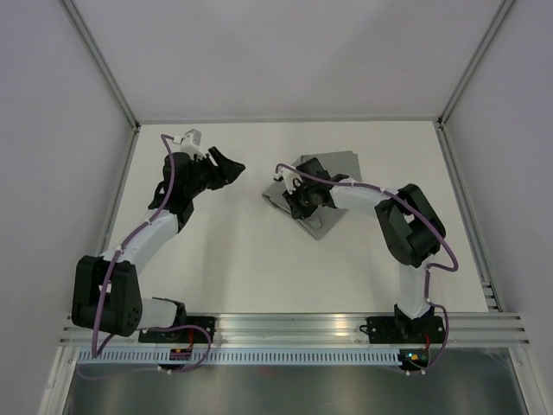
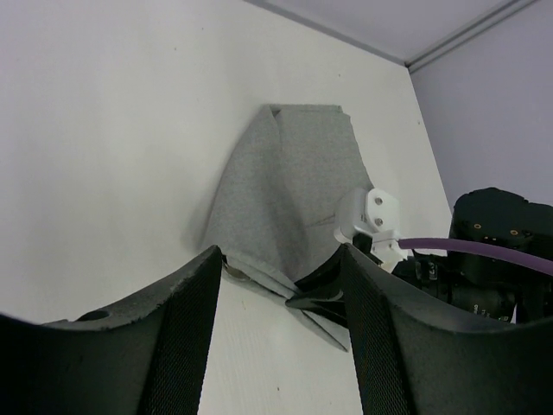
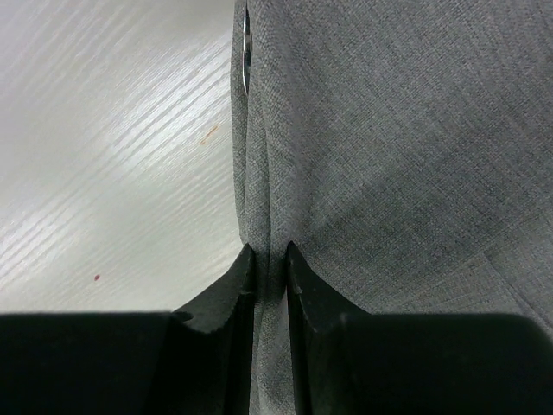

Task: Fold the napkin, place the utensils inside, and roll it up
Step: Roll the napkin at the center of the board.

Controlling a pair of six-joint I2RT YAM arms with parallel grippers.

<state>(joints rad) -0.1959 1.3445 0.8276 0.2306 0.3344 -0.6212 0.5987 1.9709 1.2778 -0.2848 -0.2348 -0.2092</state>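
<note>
The white counter (image 1: 259,259) carries just one thing, the napkin (image 1: 339,166), lying right of centre. It is folded into an angular grey packet, not yet a roll.

Over it comes the right arm, and the right pincer (image 3: 269,259) is down at the packet's left edge, clenched on a ridge of cloth. In the wrist view the two black tips squeeze a fold of the grey weave between them. It looks like a grip taken to lift or turn that edge, so the rolling can start from this side.

The left pincer (image 2: 278,252) hangs well left of the napkin, released, its fingers wide apart with nothing between them and aimed at the packet. A fair guess is that it waits there to pin or tuck the cloth once the right one turns it over.

And the smallest thing: a thin silvery glint at the fold's edge, probably the fork (image 3: 244,47) tucked inside the layers. Too little shows to be sure, and no pink handle is visible anywhere.
</note>
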